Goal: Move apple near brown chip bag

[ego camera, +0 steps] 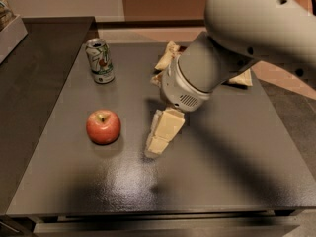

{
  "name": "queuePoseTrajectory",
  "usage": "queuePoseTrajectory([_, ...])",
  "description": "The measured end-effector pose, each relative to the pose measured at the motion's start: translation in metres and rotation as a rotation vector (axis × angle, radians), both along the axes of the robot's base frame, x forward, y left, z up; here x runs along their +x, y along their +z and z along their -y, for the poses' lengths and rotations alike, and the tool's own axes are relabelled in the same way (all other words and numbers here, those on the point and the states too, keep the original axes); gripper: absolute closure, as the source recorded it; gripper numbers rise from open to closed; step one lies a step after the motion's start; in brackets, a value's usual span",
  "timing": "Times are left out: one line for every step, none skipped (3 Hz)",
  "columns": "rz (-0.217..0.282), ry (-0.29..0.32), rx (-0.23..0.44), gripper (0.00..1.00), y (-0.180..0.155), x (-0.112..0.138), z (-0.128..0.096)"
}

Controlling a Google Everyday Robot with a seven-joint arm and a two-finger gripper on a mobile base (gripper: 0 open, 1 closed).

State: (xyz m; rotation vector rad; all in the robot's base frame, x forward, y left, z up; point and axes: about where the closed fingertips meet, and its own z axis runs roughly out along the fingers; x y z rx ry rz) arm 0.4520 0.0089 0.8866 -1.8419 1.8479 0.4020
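The red apple (103, 126) with a yellowish stem dimple sits on the dark table (74, 181), left of centre. My gripper (162, 135) hangs low over the table a short way to the right of the apple, apart from it, with its cream fingers pointing down and to the left. The brown chip bag (168, 59) lies at the back of the table, mostly hidden behind my arm; only its cream crimped ends show, one on the left and one on the right (241, 79).
A green-and-white soda can (99, 60) stands upright at the back left of the table. A lower dark counter (29, 73) runs along the left, with a pale box (10, 31) at its far end. My large grey arm (247, 28) fills the upper right.
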Motion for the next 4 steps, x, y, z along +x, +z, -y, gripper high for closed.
queuePoseTrajectory([-0.010,0.009,0.068,0.00,-0.008,-0.003,-0.030])
queuePoseTrajectory([-0.027,0.020,0.123,0.00,-0.015,-0.009,-0.058])
queuePoseTrajectory([-0.034,0.025,0.163,0.00,-0.023,-0.012,-0.079])
queuePoseTrajectory([-0.039,0.016,0.189,0.00,-0.033,-0.011,-0.092])
